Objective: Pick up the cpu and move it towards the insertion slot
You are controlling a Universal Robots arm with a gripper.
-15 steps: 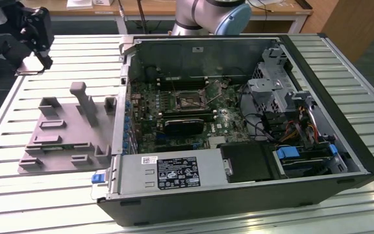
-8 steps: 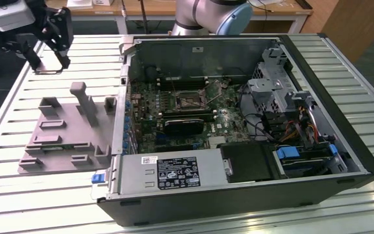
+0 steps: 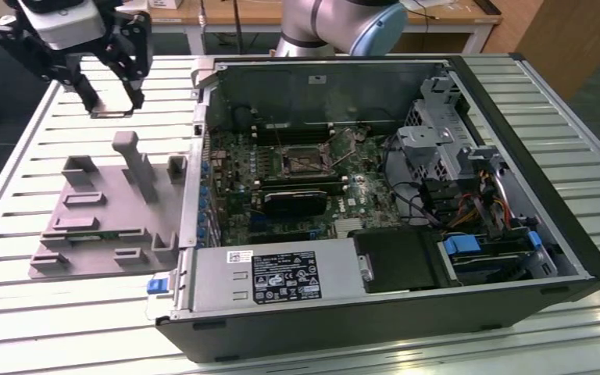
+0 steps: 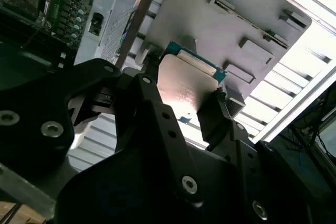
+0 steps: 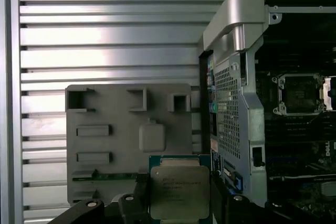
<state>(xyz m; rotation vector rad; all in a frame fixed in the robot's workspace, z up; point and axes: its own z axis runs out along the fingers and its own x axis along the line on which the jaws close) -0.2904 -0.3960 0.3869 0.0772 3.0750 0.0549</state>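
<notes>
Above the grey tray [image 5: 105, 114], gripper [image 5: 178, 203] clamps cpu [image 5: 179, 192].

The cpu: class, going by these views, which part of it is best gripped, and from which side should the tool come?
Grip the cpu by two opposite thin edges, leaving its flat metal top and underside untouched. It is a thin square plate, so only the edges give parallel surfaces. The tool holds it that way now, a finger on each side, above the grey fixture tray.
</notes>
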